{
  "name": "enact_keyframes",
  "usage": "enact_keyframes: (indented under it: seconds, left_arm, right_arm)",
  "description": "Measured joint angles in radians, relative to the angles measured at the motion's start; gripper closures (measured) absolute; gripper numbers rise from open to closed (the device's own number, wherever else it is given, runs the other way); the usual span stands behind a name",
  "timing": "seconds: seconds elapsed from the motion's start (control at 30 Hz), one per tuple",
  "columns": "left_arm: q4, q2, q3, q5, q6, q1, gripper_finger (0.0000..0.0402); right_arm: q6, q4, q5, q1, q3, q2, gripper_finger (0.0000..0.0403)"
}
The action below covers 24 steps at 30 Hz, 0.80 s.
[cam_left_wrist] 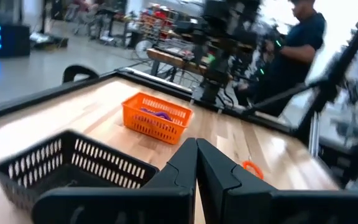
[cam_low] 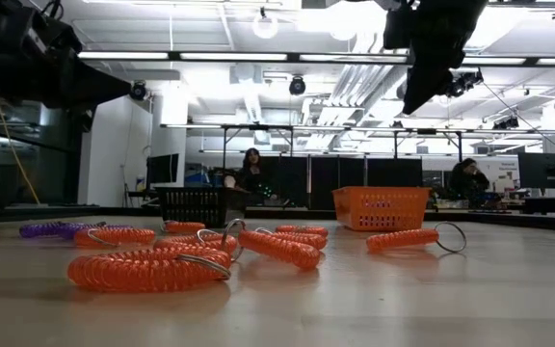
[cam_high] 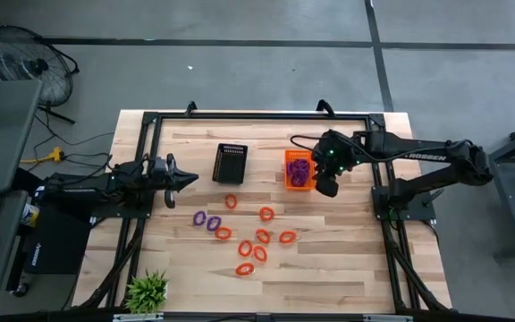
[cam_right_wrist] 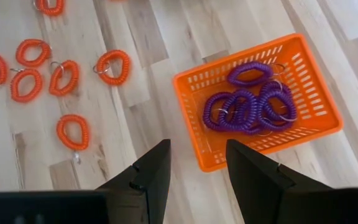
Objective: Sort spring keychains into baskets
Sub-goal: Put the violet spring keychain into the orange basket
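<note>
Right hand (cam_high: 327, 186) hangs above the worktop (cam_high: 347, 268) at the 3 o'clock edge of the orange basket (cam_high: 299, 170), fingers spread, nothing between them. In its wrist view the fingers (cam_right_wrist: 151, 171) frame bare wood just beside the basket's rim.

Left hand (cam_high: 189, 178) is parked over the worktop at the 9 o'clock side of the black basket (cam_high: 231, 162), fingers pressed together, holding nothing. Its tips point toward the black basket.

Baskets sit side by side in the far half of the worktop, black at 9 o'clock of orange, apart from each other. The orange basket holds a tangle of purple keychains (cam_right_wrist: 248, 102), roughly six coils, some overlapping. Can't tell what the black basket holds.

Loose on the wood:
- two purple keychains (cam_high: 206, 220), touching, at about 7 o'clock from the black basket
- orange-red keychains (cam_high: 259, 240) scattered in a loose cluster nearer the front edge, roughly between the two baskets' lines; one lone coil lies just at 6 o'clock of the black basket

Potted plant (cam_high: 147, 292) at the front-left corner. Two people (cam_low: 250, 166) in the room behind, well away from the worktop.
</note>
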Motion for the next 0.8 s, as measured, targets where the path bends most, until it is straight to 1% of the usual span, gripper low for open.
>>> enact_keyframes:
  seconds: [0.07,0.2,0.3,0.43,0.6,0.7,0.8]
  left_arm:
    - [-0.003,0.000,0.000,-0.018,-0.057,0.000,0.0401]
    - [-0.036,0.005,0.018,-0.039,-0.067,0.000,0.0401]
    - [-0.122,0.039,0.087,-0.083,-0.067,0.000,0.0401]
    - [-0.308,0.129,0.230,-0.132,-0.087,0.000,0.0401]
    - [-0.609,0.312,0.427,-0.137,-0.269,0.000,0.0401]
    - [-0.794,0.425,0.513,-0.092,-0.419,0.000,0.0401]
    - [-0.905,0.515,0.552,-0.018,-0.577,0.000,0.0401]
  right_arm:
    - [0.014,0.000,0.011,0.014,0.000,0.000,0.0254]
    - [0.021,0.000,0.036,0.037,0.000,0.000,0.0254]
    - [0.033,0.000,0.041,0.042,0.000,0.000,0.0254]
    - [0.035,0.000,0.042,0.042,0.000,0.000,0.0254]
    - [0.029,0.000,0.042,0.042,0.000,0.000,0.0254]
    - [0.028,-0.003,0.042,0.042,0.000,0.000,0.0254]
    - [0.027,-0.008,0.042,0.042,0.000,0.000,0.0254]
